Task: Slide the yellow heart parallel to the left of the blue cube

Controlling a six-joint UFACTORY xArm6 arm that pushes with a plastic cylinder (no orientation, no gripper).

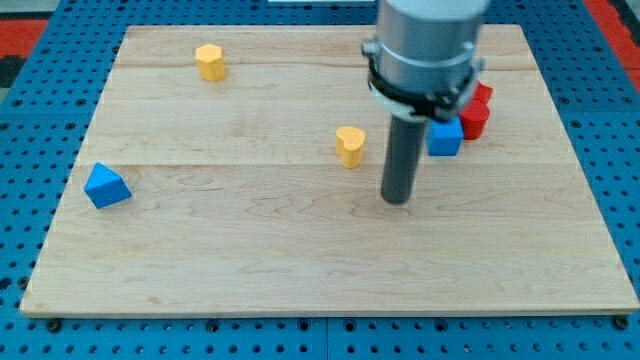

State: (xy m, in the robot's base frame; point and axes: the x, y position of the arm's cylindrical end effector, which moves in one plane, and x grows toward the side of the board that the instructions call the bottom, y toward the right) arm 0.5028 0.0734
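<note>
The yellow heart (350,145) stands upright near the middle of the wooden surface (300,250), a little toward the view's top and right of centre. To its right, past a clear gap, sits the blue cube (445,137), at about the same height in the view, so the two lie roughly in a row. The rod stands just left of the cube in the view.

My tip (398,199) rests on the surface below and to the right of the heart, near it but apart from it, and below-left of the cube. It lies between the two blocks from side to side, though lower in the view than both. The end effector is a plain dark rod with no jaws, so it has no open or closed state and it grips nothing.

Just beside the cube on its right are red blocks (476,112), close against it and perhaps touching; the arm's grey body hides part of them, so their shape and number are hard to tell.

Well apart from these, a second yellow block (210,61), of a rounded many-sided shape, sits near the view's top left. A blue triangular block (106,186) lies near the left edge of the surface.
</note>
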